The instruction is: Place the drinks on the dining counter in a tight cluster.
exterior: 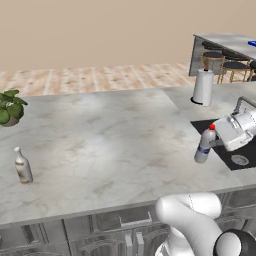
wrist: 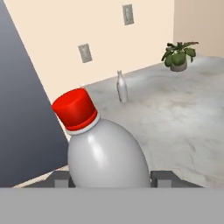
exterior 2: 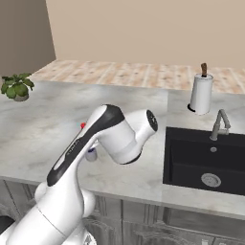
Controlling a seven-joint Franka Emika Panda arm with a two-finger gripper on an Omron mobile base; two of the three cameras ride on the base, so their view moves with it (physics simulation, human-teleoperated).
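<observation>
Beside the black sink, slim silver-grey red-capped bottle hangs tilted above the grey marbled surface, jaws clasping its body. Risk: tilted grip tipping it when set down.

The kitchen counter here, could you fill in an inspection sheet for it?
Surface: grey marbled counter over cabinet drawers, with a black sink.
Job's things: red-capped silver bottle tilted, at the gripper; brown-and-white bottle upright, far off near the front edge.
Clutter: potted plant, paper towel roll.
Grippers: gripper shut on the silver bottle.
Cables: nothing seen.
Surroundings: stools at another counter, wood floor, beige wall.
</observation>
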